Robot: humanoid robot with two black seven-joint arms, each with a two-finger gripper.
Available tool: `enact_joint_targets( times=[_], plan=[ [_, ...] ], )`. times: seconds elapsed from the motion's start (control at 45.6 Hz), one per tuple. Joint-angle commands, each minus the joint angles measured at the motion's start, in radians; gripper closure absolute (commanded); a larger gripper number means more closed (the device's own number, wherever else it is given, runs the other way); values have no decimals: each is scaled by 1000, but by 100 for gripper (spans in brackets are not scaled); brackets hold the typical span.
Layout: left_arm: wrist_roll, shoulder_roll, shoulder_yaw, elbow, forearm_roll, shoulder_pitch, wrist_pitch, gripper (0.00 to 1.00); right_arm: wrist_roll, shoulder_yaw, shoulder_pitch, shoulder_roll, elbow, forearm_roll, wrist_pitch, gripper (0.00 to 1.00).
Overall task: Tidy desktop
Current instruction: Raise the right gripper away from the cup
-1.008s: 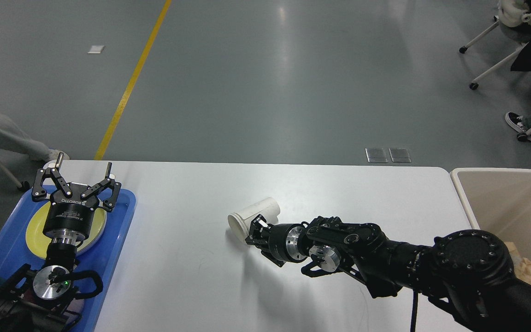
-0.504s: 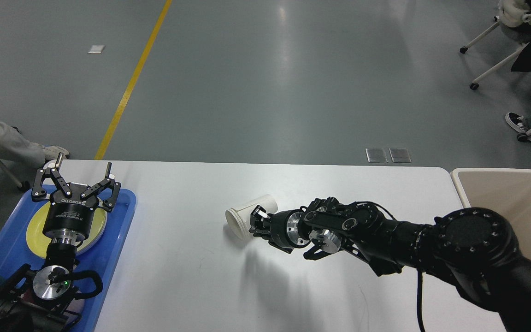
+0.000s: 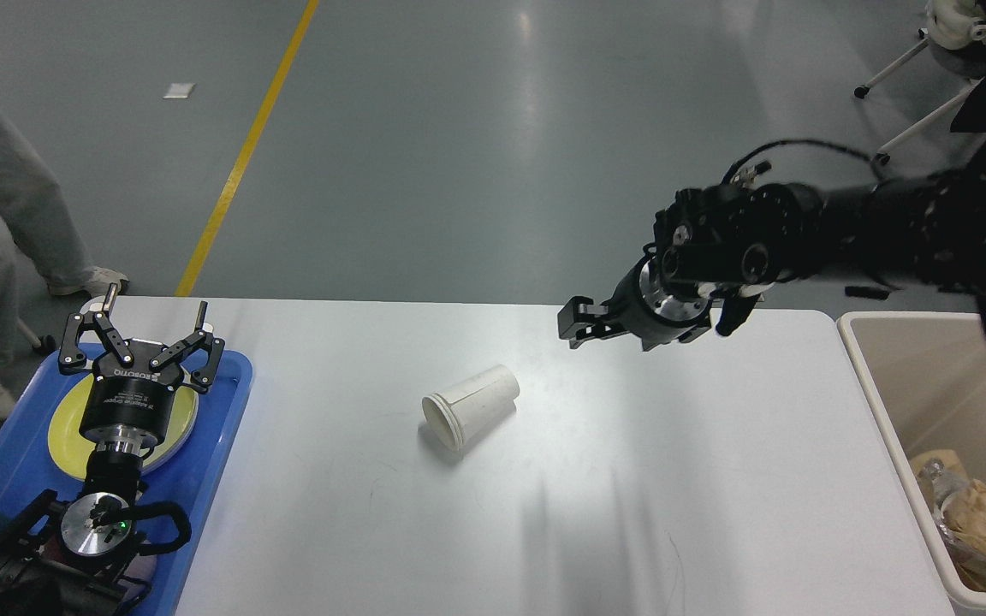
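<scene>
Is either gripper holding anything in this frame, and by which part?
Nothing is held. The left gripper hangs open above the yellow plate; the right gripper is raised, clear of the paper cup lying on the desktop.

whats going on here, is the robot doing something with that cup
A two-armed robot is tidying a white desktop. A white paper cup lies on its side near the middle of it, and nothing is holding it. The right gripper is raised above the far side of the table, apart from the cup and empty; its fingers are too dark to tell open from shut. The left gripper is open over a yellow plate on a blue tray. A beige bin at the right holds crumpled waste.
</scene>
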Motion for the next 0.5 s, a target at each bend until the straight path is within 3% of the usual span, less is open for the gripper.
enact_joint_targets(
  times=[0.0,0.11,0.175,0.351,0.482],
  plan=[
    [0,1,0,1,0,0,0,4,0,-112,199,-47,97,0,191,0],
    [0,1,0,1,0,1,0,4,-2,-154,358,-159,226,-10,352,0],
    [0,1,0,1,0,0,0,4,-3,-213,437,-173,313,-22,393,0],
    [0,1,0,-1,0,1,0,4,-3,-311,664,-195,508,-25,400,0],
    [0,1,0,-1,0,1,0,4,-3,-317,695,-225,537,-25,396,0]
  ],
)
